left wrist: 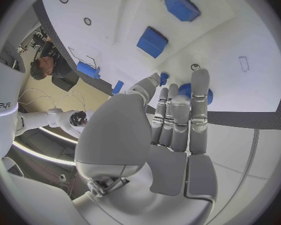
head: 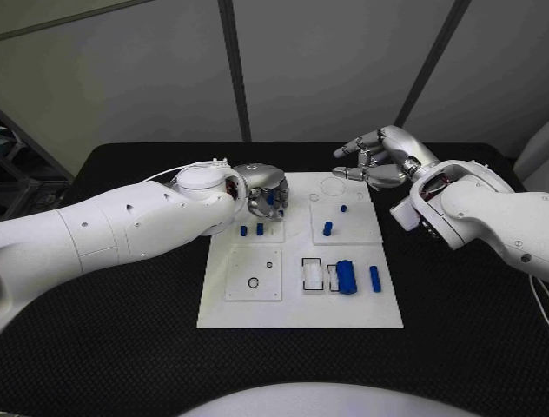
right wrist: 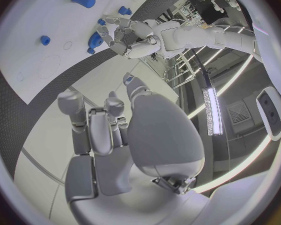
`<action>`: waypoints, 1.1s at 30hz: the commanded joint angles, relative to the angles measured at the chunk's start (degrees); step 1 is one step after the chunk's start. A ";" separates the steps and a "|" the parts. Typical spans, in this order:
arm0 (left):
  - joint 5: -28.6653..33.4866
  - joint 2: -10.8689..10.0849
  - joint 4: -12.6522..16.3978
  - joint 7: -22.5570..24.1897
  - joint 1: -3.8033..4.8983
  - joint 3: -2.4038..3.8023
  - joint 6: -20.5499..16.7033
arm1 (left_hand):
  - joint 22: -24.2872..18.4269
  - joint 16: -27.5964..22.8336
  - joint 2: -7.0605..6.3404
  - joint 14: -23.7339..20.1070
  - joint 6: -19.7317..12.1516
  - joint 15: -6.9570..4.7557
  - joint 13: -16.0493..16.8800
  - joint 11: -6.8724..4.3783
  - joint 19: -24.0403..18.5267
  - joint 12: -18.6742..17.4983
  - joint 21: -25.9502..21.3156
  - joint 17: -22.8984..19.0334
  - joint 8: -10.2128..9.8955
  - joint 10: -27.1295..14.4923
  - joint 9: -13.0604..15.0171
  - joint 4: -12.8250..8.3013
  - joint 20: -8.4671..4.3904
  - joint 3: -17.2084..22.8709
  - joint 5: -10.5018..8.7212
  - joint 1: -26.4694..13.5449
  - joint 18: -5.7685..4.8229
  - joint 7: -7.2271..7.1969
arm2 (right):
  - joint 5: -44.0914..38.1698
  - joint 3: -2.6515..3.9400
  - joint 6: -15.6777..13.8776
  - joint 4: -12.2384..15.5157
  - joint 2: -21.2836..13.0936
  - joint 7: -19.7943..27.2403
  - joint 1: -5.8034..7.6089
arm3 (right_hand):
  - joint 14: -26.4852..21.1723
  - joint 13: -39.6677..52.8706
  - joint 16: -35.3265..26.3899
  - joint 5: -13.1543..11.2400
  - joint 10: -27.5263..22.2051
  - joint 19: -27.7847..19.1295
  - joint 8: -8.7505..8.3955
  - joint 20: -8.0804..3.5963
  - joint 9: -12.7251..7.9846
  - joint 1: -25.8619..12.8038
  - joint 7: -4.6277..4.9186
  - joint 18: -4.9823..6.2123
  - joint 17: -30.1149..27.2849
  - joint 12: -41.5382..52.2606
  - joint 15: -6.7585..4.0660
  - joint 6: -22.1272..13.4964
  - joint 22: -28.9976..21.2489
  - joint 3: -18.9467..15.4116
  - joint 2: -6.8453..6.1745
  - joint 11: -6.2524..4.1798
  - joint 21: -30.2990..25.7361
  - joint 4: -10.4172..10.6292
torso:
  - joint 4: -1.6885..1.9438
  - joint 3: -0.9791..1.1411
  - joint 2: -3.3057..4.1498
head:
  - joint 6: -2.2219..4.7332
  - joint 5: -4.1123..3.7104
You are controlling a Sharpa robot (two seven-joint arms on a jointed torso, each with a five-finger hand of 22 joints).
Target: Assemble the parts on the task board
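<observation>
The white task board (head: pixel 300 300) lies mid-table. My left hand (head: pixel 262 185) is over its far left corner, and its fingertips (left wrist: pixel 200 82) close on a blue round part (left wrist: pixel 186 90), also visible in the right wrist view (right wrist: pixel 95 39). A small blue peg (left wrist: pixel 164 76) stands beside the thumb. My right hand (head: pixel 375 161) hovers off the board's far right corner with its fingers (right wrist: pixel 109 110) loosely bent and nothing in them. On the board are two short blue pieces (head: pixel 251 231), a blue peg (head: pixel 327 229), a thick blue cylinder (head: pixel 345 276) and a slim blue rod (head: pixel 375 278).
Black table (head: pixel 124 347) surrounds the board. The board's near left plate (head: pixel 252 276) has a round hole and a small hole. A clear rectangular frame (head: pixel 312 273) sits beside the thick cylinder. Both white forearms reach in from the table's left and right sides.
</observation>
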 commanded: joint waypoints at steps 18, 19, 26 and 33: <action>-0.83 0.93 -1.11 0.13 -0.15 0.04 2.81 | 2.43 1.22 -0.20 0.46 1.23 -0.04 -1.66 0.12 0.32 -1.44 2.22 -0.43 -1.17 1.37 -0.87 -0.64 0.07 2.51 -0.29 -0.59 -0.57 0.01 | 0.11 0.04 0.46 -0.01 0.21 0.27 0.08 | 1.80 0.03 -0.36 0.26 -0.20 -0.07 0.38 -0.06 -0.05 -0.06 0.10 0.75 -0.01 -0.10 -0.39 -0.33 -0.05 0.18 0.22 -0.13 -0.24 0.08 | -0.01 -0.01 -0.06 | 0.06 -0.08; -0.83 0.96 -1.15 0.15 -0.16 0.04 2.84 | 2.43 1.22 -0.19 0.46 1.24 -0.04 -1.67 0.12 0.31 -1.45 2.21 -0.43 -1.17 1.38 -0.88 -0.64 0.07 2.53 -0.29 -0.59 -0.57 0.01 | 0.11 0.04 0.46 -0.01 0.21 0.27 0.08 | 1.80 0.03 -0.36 0.26 -0.20 -0.07 0.38 -0.06 -0.05 -0.06 0.10 0.75 -0.01 -0.10 -0.39 -0.33 -0.05 0.18 0.22 -0.13 -0.24 0.08 | -0.01 0.01 -0.05 | 0.06 -0.08; -0.77 1.23 -1.41 0.20 -0.30 0.04 2.99 | 2.92 1.47 -0.26 0.55 1.30 -0.01 -1.99 0.16 0.34 -1.74 2.64 -0.38 -1.39 1.53 -0.98 -0.70 0.10 2.86 -0.33 -0.80 -0.63 0.08 | 0.11 0.04 0.48 -0.03 0.27 0.27 0.08 | 1.80 0.03 -0.36 0.26 -0.20 -0.07 0.38 -0.06 -0.05 -0.06 0.10 0.75 -0.01 -0.10 -0.39 -0.33 -0.05 0.18 0.22 -0.13 -0.24 0.08 | -0.03 0.01 -0.02 | 0.01 -0.14; -0.03 1.45 -1.77 -0.08 -0.38 0.04 2.49 | 4.65 2.43 1.67 1.11 2.22 -0.25 -3.00 -0.03 0.64 -2.52 4.20 -0.15 -1.89 2.86 -1.10 -0.45 0.10 5.32 -3.28 -1.13 -0.78 -0.06 | 0.11 0.04 0.49 -0.02 0.26 0.26 0.08 | 1.81 0.01 -0.36 0.29 -0.18 -0.05 0.44 -0.06 -0.03 -0.02 0.09 0.75 0.01 -0.10 -0.40 -0.26 -0.05 0.22 0.23 -0.15 -0.26 0.08 | 0.02 0.02 -0.04 | -0.01 -0.25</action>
